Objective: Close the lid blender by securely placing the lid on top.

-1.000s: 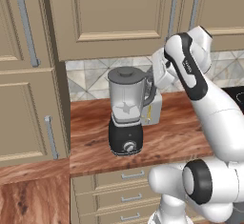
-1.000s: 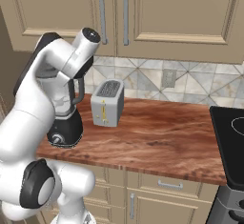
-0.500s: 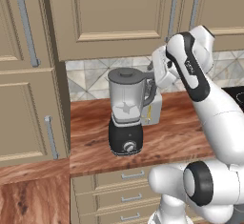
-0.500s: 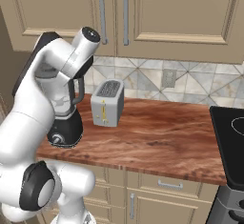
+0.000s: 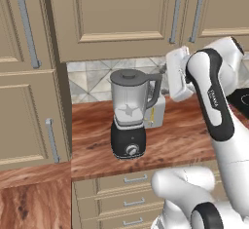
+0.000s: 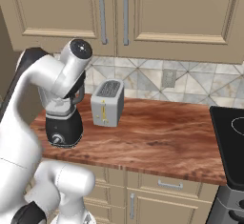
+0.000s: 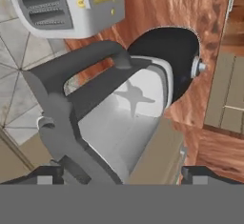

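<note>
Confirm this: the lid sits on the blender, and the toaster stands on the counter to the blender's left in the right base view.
Not quite. The lid is on the blender, but in the right base view the toaster stands on the counter to the blender's right, not its left.

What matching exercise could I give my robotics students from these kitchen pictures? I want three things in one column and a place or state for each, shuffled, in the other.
Things:
1. lid
2. toaster
3. silver dial

Places or states:
A. on the front of the blender's black base
B. resting on top of the blender jar
C. standing on the wooden counter beside the blender, slots facing up

Pairs: 1-B, 2-C, 3-A
</note>
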Controlling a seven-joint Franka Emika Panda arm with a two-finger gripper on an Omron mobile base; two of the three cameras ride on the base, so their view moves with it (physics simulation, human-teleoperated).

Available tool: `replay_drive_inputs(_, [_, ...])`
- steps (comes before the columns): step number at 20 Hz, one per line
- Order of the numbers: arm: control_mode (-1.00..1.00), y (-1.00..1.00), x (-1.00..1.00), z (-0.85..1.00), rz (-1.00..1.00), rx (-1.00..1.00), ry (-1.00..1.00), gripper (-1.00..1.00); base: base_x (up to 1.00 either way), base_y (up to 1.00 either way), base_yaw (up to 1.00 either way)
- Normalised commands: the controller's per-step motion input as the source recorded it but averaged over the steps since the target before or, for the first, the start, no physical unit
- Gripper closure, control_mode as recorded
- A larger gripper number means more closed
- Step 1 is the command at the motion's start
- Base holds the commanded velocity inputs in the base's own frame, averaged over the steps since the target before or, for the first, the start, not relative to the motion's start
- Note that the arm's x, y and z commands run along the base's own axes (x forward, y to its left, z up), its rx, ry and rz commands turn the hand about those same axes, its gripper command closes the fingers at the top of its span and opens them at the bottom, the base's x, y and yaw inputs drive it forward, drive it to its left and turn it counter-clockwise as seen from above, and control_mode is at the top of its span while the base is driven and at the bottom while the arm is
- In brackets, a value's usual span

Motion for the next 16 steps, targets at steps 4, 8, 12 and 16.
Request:
replay_drive_inputs(4, [-1.0,0.0,-0.76,0.19,0.0,0.0,-0.14,-1.0,0.0,0.0,0.0])
replay_drive_inputs(8, [-1.0,0.0,-0.57,0.04,-0.02,0.0,-0.1,-1.0,0.0,0.0,0.0])
replay_drive_inputs(12, [-1.0,0.0,-0.53,0.01,-0.02,0.0,-0.1,-1.0,0.0,0.0,0.0])
replay_drive_inputs(16, [-1.0,0.03,-0.26,0.0,0.0,0.0,0.0,-1.0,0.0,0.0,0.0])
